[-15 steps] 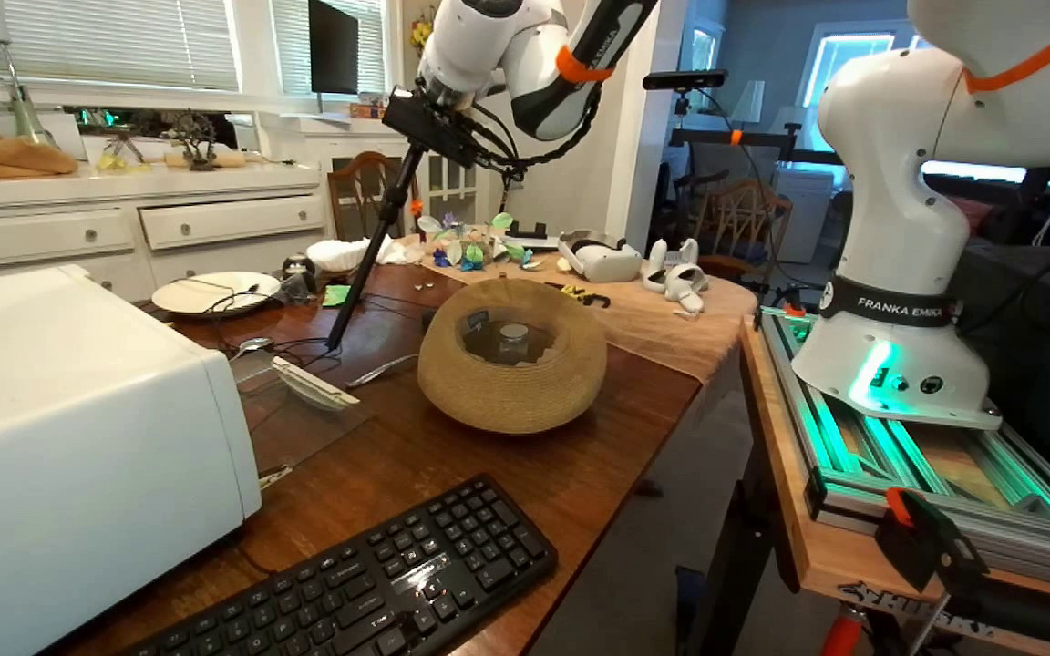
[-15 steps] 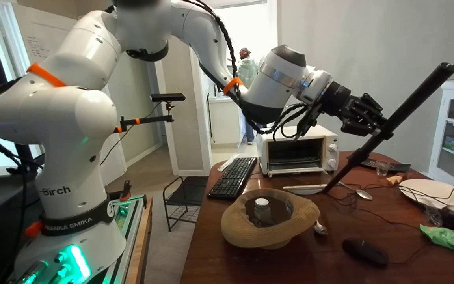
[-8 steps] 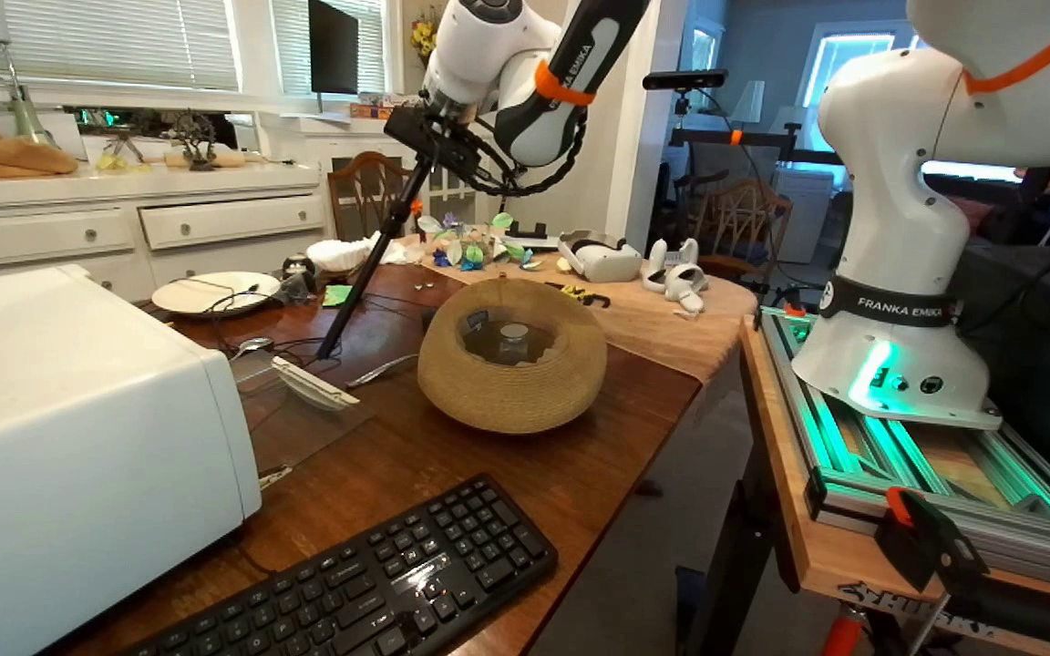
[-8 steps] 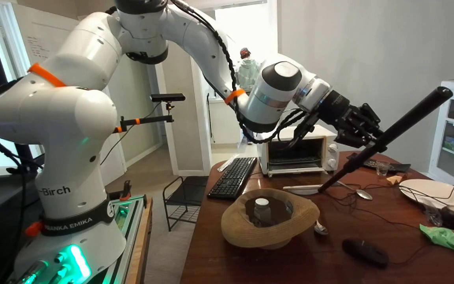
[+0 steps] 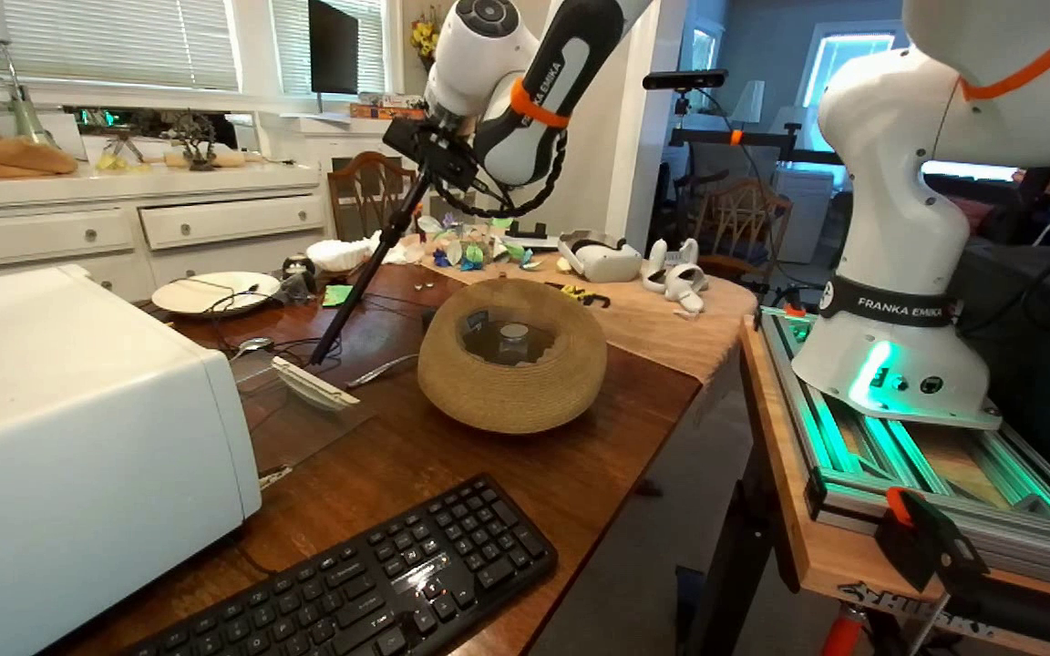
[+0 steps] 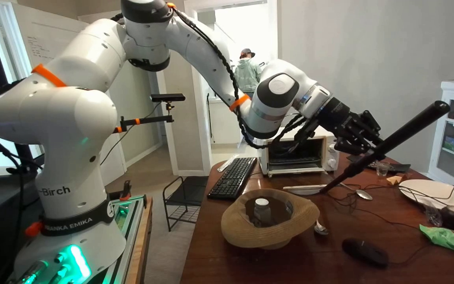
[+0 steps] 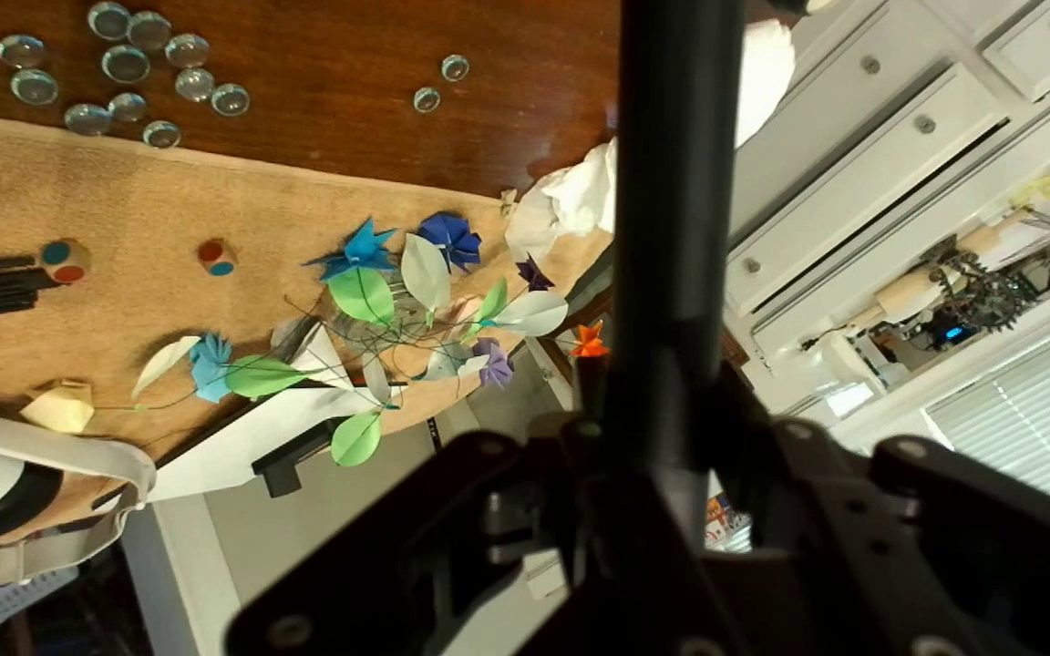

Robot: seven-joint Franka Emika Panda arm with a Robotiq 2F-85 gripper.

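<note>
My gripper (image 6: 377,146) is shut on a long black pole (image 6: 412,127), gripping it partway along. In both exterior views the pole slants, its low end close to a white bar (image 6: 304,188) in front of the toaster oven; whether they touch I cannot tell. In the wrist view the pole (image 7: 675,200) runs up from between the dark fingers, hiding part of the background. An upturned straw hat (image 6: 266,236) rests on the table below the arm, with a white-capped jar (image 6: 262,211) standing inside it.
The white toaster oven (image 5: 87,437) and a black keyboard (image 5: 379,574) share the table. A mouse (image 6: 365,252), a spoon (image 6: 364,194), loose cables and a white plate (image 6: 443,193) lie about. Paper flowers (image 5: 470,251) and a white headset (image 5: 602,261) stand on a cloth.
My arm has come down, and the held pole leans over further, its upper end lower than before. Its low end has shifted only slightly. The hat and jar have stayed put.
</note>
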